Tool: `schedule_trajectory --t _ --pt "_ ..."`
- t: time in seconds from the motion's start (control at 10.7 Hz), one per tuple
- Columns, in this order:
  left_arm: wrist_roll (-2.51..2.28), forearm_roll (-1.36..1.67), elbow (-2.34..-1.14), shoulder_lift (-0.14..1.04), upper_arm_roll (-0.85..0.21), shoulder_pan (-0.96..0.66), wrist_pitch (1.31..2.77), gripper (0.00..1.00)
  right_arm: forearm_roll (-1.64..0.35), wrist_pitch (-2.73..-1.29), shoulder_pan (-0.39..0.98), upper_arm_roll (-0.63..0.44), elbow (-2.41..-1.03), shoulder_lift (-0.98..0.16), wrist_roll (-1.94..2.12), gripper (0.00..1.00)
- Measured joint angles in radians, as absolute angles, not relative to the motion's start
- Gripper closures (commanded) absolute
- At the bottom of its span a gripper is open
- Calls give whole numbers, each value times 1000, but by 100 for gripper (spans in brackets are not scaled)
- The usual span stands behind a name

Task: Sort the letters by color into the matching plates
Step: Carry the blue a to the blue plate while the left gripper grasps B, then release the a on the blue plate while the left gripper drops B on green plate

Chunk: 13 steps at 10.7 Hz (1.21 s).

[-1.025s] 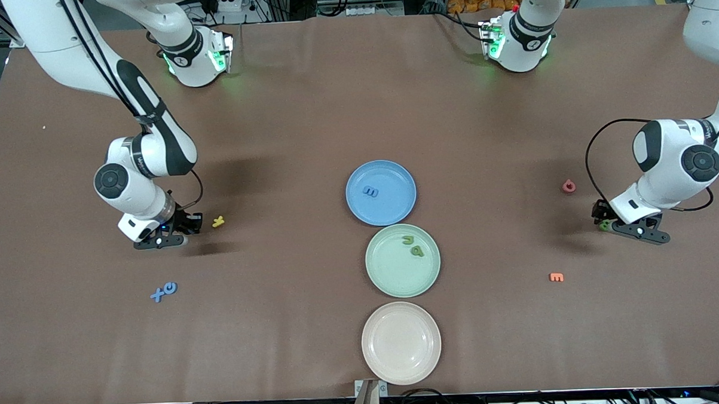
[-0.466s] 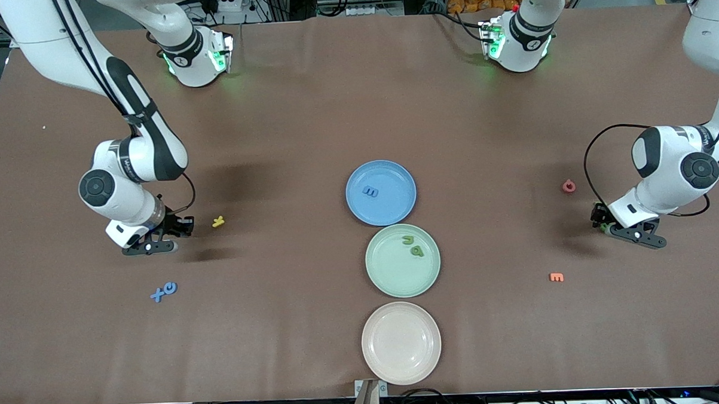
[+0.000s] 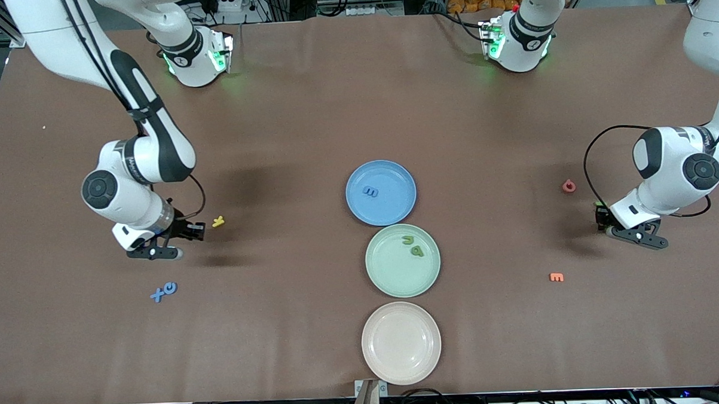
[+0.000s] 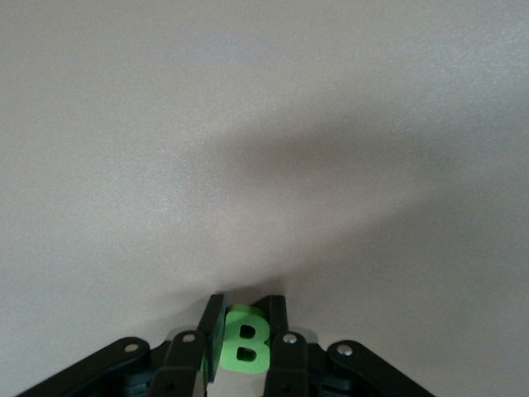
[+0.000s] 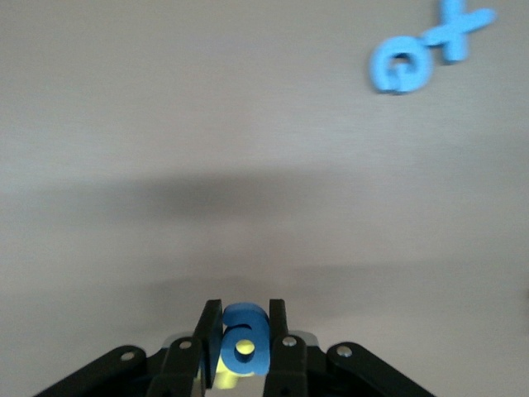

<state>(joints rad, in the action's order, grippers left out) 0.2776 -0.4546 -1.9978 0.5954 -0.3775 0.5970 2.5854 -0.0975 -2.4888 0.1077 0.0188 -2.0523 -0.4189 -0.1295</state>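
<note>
The left end effector (image 4: pixel 240 327) is pinching a green letter B (image 4: pixel 244 346) low over the table (image 3: pixel 308 108) while the right end effector (image 5: pixel 240 327) is gripping a blue letter (image 5: pixel 242 343), each likely bound across open tabletop for the green plate (image 3: pixel 392 278) and blue plate (image 3: pixel 394 174).

Foam letters and round plates, sorting partly done.
Sky-blue plate (image 3: pixel 380 192) carrying one blue letter (image 3: pixel 370 191); mint-green plate (image 3: pixel 402 260) carrying two green letters (image 3: pixel 413 245); two blue letters (image 3: pixel 163 291) lying touching toward the right arm's end; a green B (image 4: pixel 245 347) and a blue letter (image 5: pixel 243 347) sitting clamped between gripper fingers.
</note>
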Motion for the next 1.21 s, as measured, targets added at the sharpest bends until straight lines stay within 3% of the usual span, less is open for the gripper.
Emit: schedule_trajectory --t 0.28,0.75,1.21 --pt "278 -451 -1996 596 -378 598 2584 100 -177 -2458 243 23 -2002 -417 -298 78" --pt "278 -450 -1970 602 -377 598 2546 100 -180 -2396 516 28 -1944 -435 -685 78" --pt "229 -314 -1862 578 -421 531 2406 100 -180 -2366 693 27 -1784 -553 -870 78"
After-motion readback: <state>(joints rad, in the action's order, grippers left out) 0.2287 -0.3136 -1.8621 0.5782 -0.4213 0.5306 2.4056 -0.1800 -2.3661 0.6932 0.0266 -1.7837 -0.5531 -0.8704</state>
